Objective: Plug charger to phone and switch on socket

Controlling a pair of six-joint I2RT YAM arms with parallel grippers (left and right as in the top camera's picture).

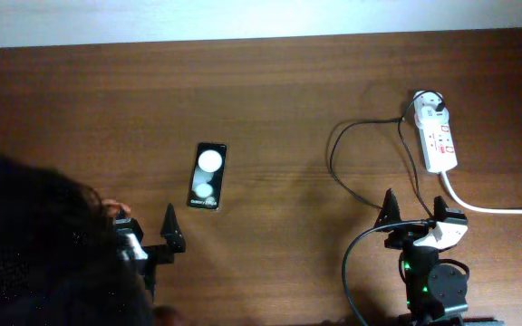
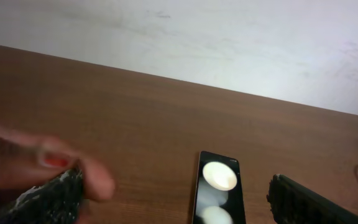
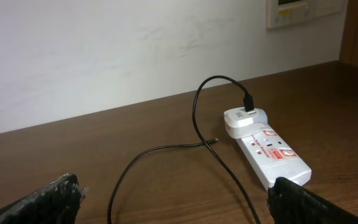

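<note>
The thin black charger cable (image 1: 332, 161) already has its white adapter (image 3: 244, 118) in the white elongated power strip (image 1: 439, 145) at the far right, so I judge that only the phone end and the switch are left to do. Its connector tip (image 3: 214, 141) lies near my right pincer (image 1: 413, 213), which is wide and empty. The glossy black smartphone (image 1: 207, 176) lies flat, well apart to the left, in front of the left pincer (image 2: 173, 208), also wide. Someone's dark hair (image 1: 25, 244) hides part of that pincer from above, and I cannot read the switch.

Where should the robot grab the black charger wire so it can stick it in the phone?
Grab the charger just behind its small connector tip, coming straight down from above. The wire lies flat on the table, so the right pincer, which looks nearest, should probably straddle it crosswise. The tip lies free beside the socket.
</note>
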